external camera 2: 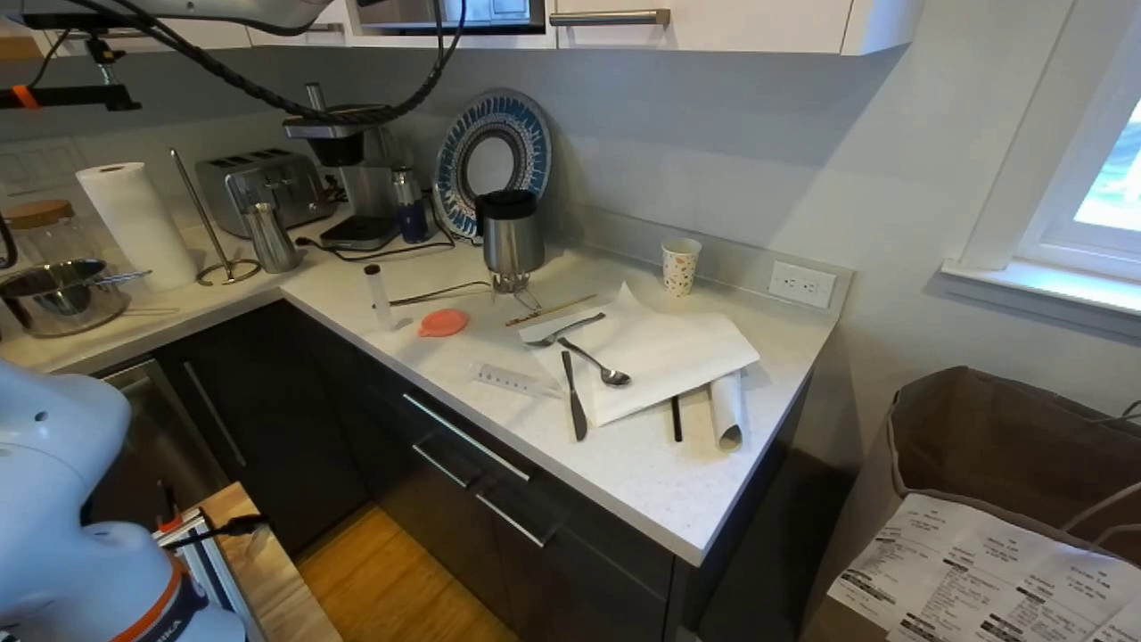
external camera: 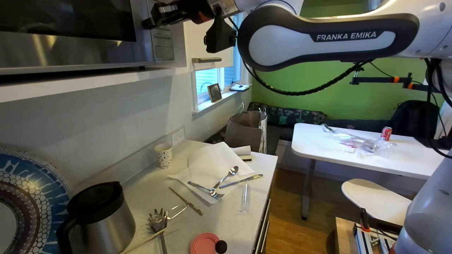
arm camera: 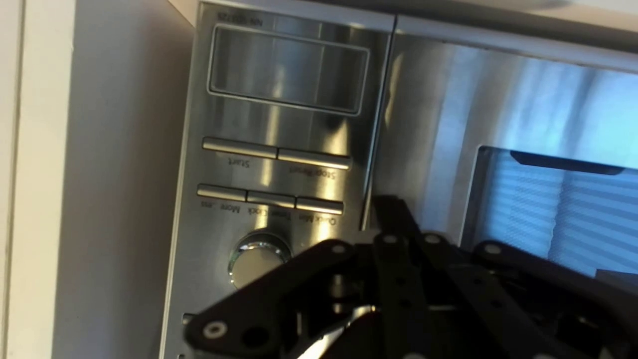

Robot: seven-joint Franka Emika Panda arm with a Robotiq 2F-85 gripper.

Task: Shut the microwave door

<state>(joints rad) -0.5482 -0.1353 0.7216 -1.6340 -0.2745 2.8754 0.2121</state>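
Fingertips (arm camera: 392,210) together, my claw (arm camera: 391,203) stands at the microwave door (arm camera: 423,109), just beside its thin seam (arm camera: 383,94) with the button panel (arm camera: 279,127). Whether I touch it, I cannot tell.

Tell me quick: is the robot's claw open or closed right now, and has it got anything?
Gripper: closed, with nothing seen in its grip, tip near the edge of the microwave door.

The white counter (external camera 2: 655,477) carries jug (external camera 2: 517,247), cup (external camera 2: 680,269), paper (external camera 2: 682,343).
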